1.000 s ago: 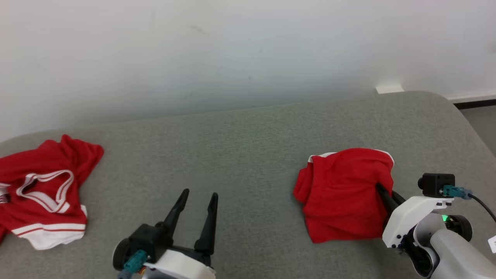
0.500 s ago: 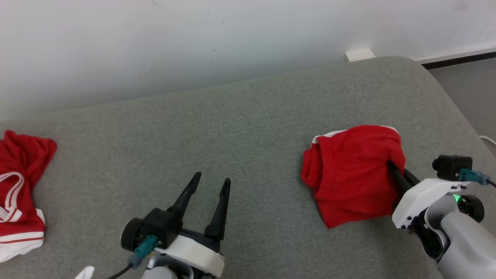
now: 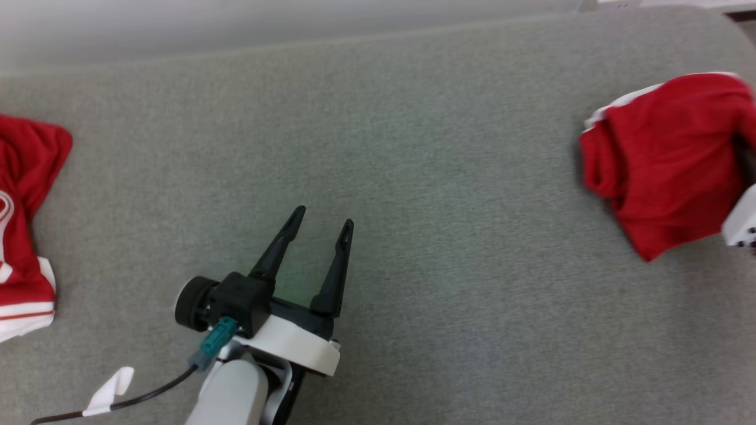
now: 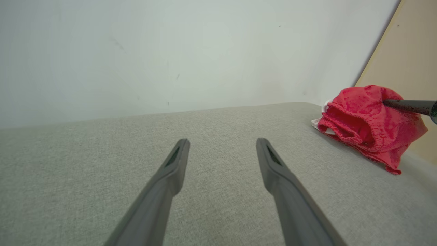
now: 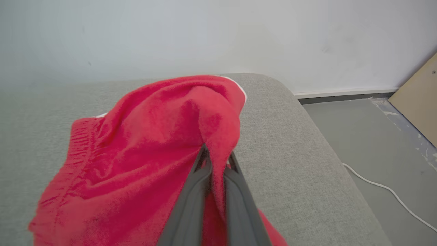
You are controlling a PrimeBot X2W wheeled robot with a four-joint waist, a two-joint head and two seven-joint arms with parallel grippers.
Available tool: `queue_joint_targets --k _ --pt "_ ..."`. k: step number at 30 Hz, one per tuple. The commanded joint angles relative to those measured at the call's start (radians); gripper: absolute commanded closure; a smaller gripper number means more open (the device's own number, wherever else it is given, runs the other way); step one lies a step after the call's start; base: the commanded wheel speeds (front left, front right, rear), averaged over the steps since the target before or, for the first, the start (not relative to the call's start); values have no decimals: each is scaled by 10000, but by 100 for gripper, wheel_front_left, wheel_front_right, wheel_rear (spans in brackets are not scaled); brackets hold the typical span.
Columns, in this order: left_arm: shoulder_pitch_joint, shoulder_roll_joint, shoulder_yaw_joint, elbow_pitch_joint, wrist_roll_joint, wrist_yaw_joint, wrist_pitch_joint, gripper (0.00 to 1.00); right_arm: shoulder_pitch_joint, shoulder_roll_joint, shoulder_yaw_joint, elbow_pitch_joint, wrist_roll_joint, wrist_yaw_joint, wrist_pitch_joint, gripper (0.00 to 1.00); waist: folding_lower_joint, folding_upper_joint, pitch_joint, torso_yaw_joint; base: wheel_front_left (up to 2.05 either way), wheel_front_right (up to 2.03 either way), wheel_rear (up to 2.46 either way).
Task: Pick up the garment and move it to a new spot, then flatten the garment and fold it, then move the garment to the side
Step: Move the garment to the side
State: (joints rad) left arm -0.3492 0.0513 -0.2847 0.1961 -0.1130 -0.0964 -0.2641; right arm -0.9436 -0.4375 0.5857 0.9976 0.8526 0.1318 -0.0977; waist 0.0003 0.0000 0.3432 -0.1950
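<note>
Slipping out of the grip is the first danger, in my judgement. The right gripper pinches only a small ridge of the red garment, near one border of the cloth, and the rest hangs from it in a loose bunch. If the arm moves quickly, the weight of the bunch may pull this ridge free, or the layers may fall open and any fold would be lost.

A second danger comes from the place. The garment is close to the right edge of the grey cushion, not far from its far right corner, and beyond that edge is the floor. A move too far to that side could let the cloth slide over the edge. I cannot tell whether the lower part of the garment rests on the cushion.

The right gripper's jaws are nearly closed, with the red cloth squeezed between the two dark fingers. The left gripper stands wide apart and holds nothing. It hovers over the bare middle of the cushion, well apart from the garment. Another red garment with white trim lies at the left edge of the cushion.
</note>
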Motion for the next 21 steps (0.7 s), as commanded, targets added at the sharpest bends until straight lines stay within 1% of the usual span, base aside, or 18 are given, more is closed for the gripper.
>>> queue_joint_targets --k 1,4,10,11,12,13,17,19,21 --pt "-155 85 81 -35 187 -27 -1 0 -258 -247 -55 400 -29 -23 -33 100 -3 0 504 371 0 0 0" --pt "-179 78 152 -57 199 -50 -1 0 -500 -587 -76 868 -90 -23 -84 100 -3 0 633 459 0 0 0" --pt "-132 65 316 -57 195 -79 -1 0 -876 -1134 360 1461 -477 -23 -220 100 -3 0 708 509 0 0 0" --pt "-128 65 342 -57 189 -85 -1 0 -907 -1162 413 1574 -531 -23 -250 89 -3 0 698 511 0 0 0" --pt "-112 65 371 -44 187 -80 -1 0 -937 -1170 480 1690 -617 -23 -276 54 -3 0 668 509 0 0 0" --pt "-85 63 387 -18 184 -91 -1 0 -964 -1161 520 1861 -660 -23 -253 0 -3 0 620 508 0 0 0" --pt "74 50 458 43 58 -117 -1 0 -968 -1112 627 2265 -809 -23 -559 0 -3 0 233 525 0 0 0" --pt "168 40 528 41 -20 -110 -1 0 -922 -1067 528 2397 -705 -23 -783 0 -3 0 -51 543 0 0 0" --pt "326 36 672 9 -97 -48 -1 0 -1001 -927 447 2311 -642 -23 -1067 0 -3 0 -375 535 0 0 0"
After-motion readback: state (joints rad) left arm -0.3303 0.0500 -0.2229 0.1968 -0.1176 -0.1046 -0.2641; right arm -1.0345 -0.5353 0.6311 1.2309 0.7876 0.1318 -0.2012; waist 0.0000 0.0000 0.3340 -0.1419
